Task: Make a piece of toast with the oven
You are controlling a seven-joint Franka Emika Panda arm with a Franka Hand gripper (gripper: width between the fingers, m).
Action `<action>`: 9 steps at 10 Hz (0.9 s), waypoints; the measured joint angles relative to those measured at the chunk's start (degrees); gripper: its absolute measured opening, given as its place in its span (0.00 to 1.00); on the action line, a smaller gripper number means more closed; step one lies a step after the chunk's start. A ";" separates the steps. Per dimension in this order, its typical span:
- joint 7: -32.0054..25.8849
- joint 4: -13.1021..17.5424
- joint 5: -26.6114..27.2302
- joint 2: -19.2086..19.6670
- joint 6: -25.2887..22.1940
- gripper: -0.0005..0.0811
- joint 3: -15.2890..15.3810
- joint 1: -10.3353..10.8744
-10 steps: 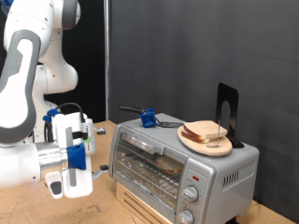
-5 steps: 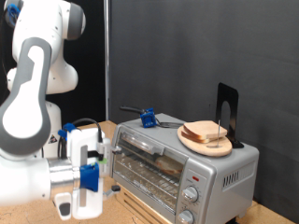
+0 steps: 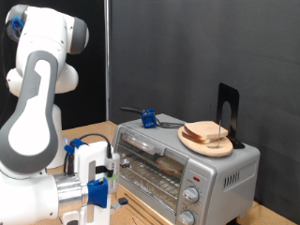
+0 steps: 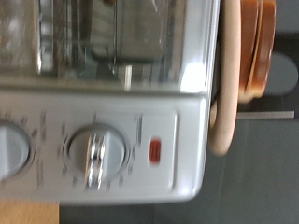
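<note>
The silver oven [image 3: 183, 169] stands at the exterior view's right with its glass door closed. Through the glass a tan slice, the piece of toast [image 3: 169, 166], shows dimly on the rack. My gripper [image 3: 94, 195], white with blue parts, hangs low just to the exterior view's left of the oven's front, with nothing visible between its fingers. The wrist view looks close at the oven front [image 4: 112, 131]: a round knob [image 4: 93, 155], a red indicator light [image 4: 156, 149] and the glass door [image 4: 103, 37]. No fingers show in that view.
On the oven's top sit a round wooden plate [image 3: 190, 142] with piled bread slices [image 3: 208, 133], a black-handled utensil [image 3: 147, 118] with a blue block on it and a black upright stand [image 3: 228, 111]. The plate rim [image 4: 224, 93] also shows in the wrist view. A wooden table [image 3: 94, 131] lies under everything.
The arm has swung towards the exterior view's right and downward, bringing the gripper closer to the oven's front. The oven, plate and bread have not moved.
</note>
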 joint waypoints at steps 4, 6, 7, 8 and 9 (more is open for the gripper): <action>3.74 9.12 5.22 7.65 4.74 1.00 0.60 -0.21; 8.76 17.80 5.14 13.86 1.67 1.00 1.44 -1.20; 11.00 21.94 5.14 16.84 -0.02 1.00 1.83 -1.91; 12.54 25.39 5.16 19.38 -1.03 1.00 2.14 -2.47; 12.15 27.54 5.19 21.06 -0.82 1.00 2.26 -2.63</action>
